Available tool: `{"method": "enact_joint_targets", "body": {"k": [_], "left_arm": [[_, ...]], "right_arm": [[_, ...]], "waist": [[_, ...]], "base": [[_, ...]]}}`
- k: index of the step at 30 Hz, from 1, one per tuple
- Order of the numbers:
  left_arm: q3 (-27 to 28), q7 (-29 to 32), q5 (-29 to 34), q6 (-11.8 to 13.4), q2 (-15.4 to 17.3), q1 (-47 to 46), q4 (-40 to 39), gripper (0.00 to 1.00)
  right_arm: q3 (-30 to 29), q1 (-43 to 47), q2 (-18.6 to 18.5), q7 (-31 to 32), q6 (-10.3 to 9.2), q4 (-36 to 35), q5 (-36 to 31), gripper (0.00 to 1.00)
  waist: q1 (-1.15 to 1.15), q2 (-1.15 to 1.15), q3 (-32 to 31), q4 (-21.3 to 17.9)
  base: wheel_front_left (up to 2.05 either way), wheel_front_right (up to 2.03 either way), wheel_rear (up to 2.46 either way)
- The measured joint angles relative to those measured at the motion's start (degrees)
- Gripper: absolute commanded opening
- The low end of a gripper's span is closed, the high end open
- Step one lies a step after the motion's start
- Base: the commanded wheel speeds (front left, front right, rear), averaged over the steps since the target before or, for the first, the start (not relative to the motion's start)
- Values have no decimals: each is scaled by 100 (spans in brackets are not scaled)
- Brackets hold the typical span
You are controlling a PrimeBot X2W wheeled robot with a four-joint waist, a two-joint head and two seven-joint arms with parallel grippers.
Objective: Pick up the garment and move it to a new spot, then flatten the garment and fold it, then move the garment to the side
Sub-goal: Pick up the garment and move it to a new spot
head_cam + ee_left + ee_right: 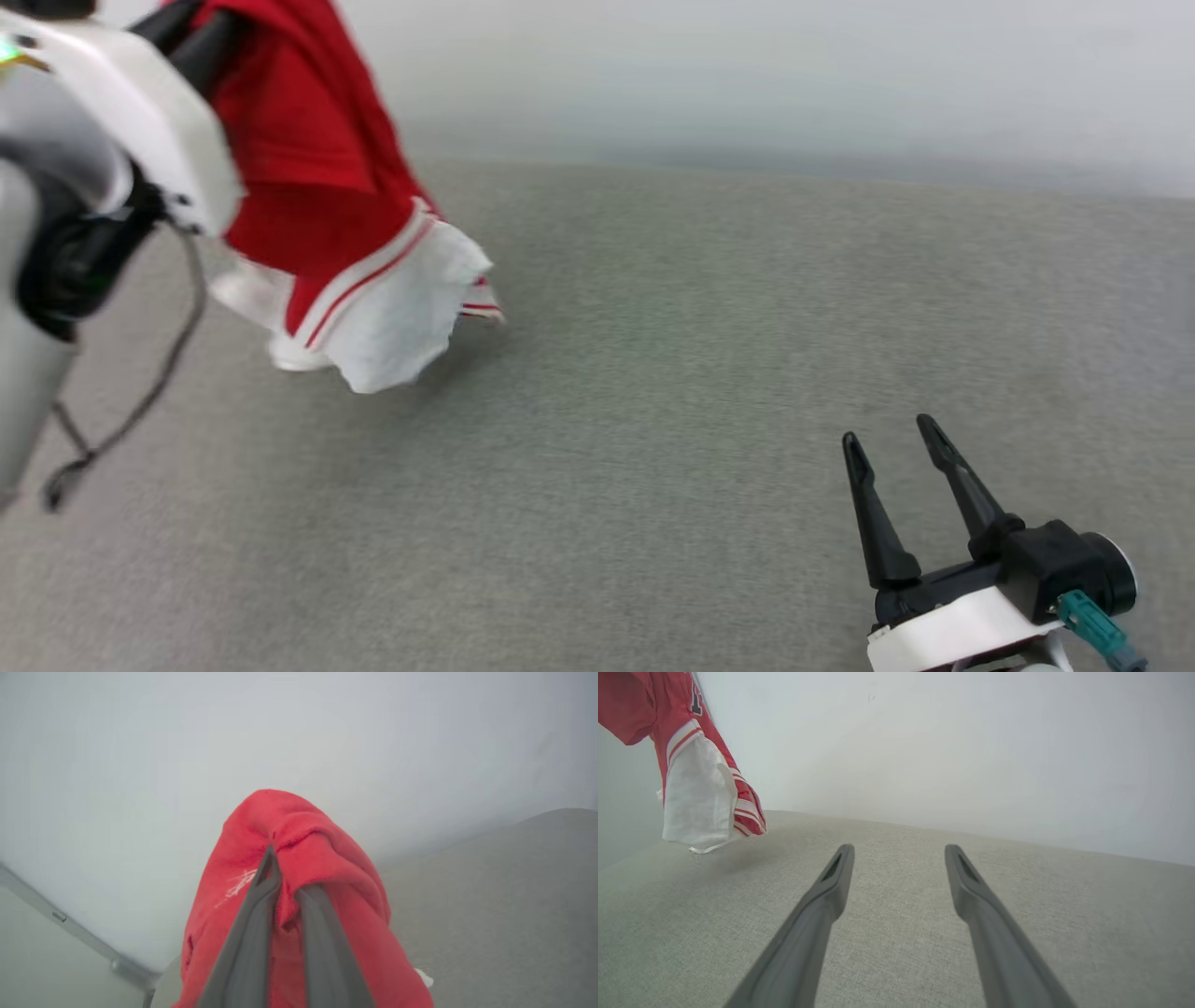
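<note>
Well, my left claw [286, 882] is pinched tight on a bunched fold of the garment [317, 168]. The red shirt hangs from it over the far left of the grey cloth surface [709, 392], with its white sleeve [392, 317] lowest and, as far as I can judge, just clear of the cloth. My right claw [887, 431] sits spread wide and empty on my right, well apart from the shirt. My worry is the hold: I have only a small wad between the fingers, so a quick swing could let it slide out. If the dangling sleeve catches the cloth as I carry it, the shirt may twist and land in a heap, making the flattening harder
</note>
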Motion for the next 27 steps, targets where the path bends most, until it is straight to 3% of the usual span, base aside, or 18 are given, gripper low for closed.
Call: {"method": "enact_joint_targets", "body": {"k": [10,15,23,27], "left_arm": [[-144,-747,426,578,-1068,-365,-13,0],[-504,-1180,840,660,-1552,-416,216,0],[-1185,-1766,780,760,-2106,1309,505,0],[-1795,-1706,742,695,-2308,2338,773,0]], "right_arm": [[-30,0,-1,-1,0,25,98,100],[-152,85,-2,0,-1,4,100,100],[-225,133,-2,0,0,-9,114,100],[-246,186,-2,-1,-1,-11,78,100]], "waist": [[1,0,-168,-926],[2,0,-132,-1244],[2,0,-98,-1215],[2,0,-124,-1059]], "base": [[0,0,0],[0,0,0],[0,0,0],[0,0,0]]}}
